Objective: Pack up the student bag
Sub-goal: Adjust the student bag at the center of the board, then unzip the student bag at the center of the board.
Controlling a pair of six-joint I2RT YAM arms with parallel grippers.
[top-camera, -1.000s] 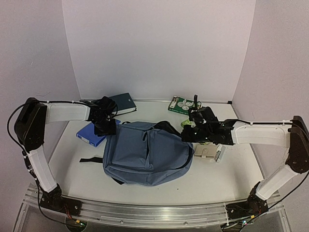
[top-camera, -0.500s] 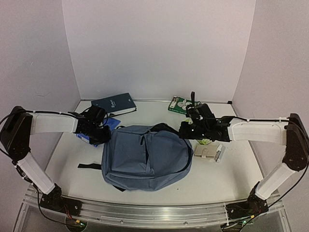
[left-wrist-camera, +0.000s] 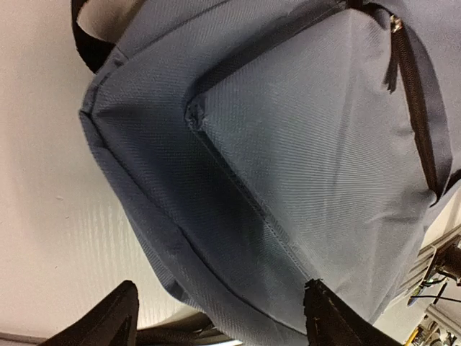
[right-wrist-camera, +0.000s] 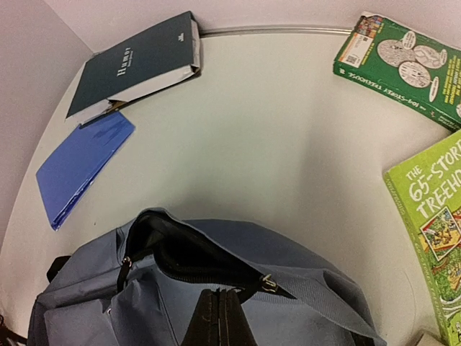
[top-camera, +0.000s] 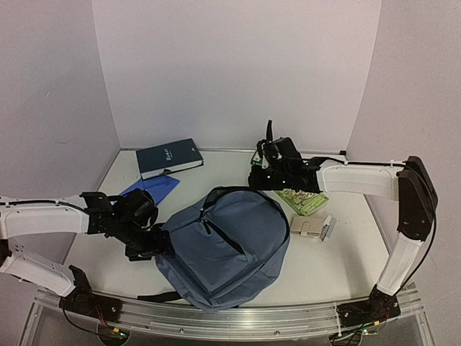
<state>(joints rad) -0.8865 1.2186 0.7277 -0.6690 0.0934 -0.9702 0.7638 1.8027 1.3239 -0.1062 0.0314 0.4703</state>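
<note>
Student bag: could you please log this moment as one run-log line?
student bag: main zipper open | right gripper: shut on its top edge | left gripper: open at its side

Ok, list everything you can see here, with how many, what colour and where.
student bag: one, slate-blue, middle, top zip open
hardback book: one, dark teal, back left
thin book: one, bright blue, left of the bag
cartoon-cover book: one, dark green, back right
Treehouse book: one, lime green, right of the bag
small flat object: one, beige, near side of the lime book
left gripper: one, black, open astride the bag's lower corner
right gripper: one, black, shut on the bag's top edge
</note>
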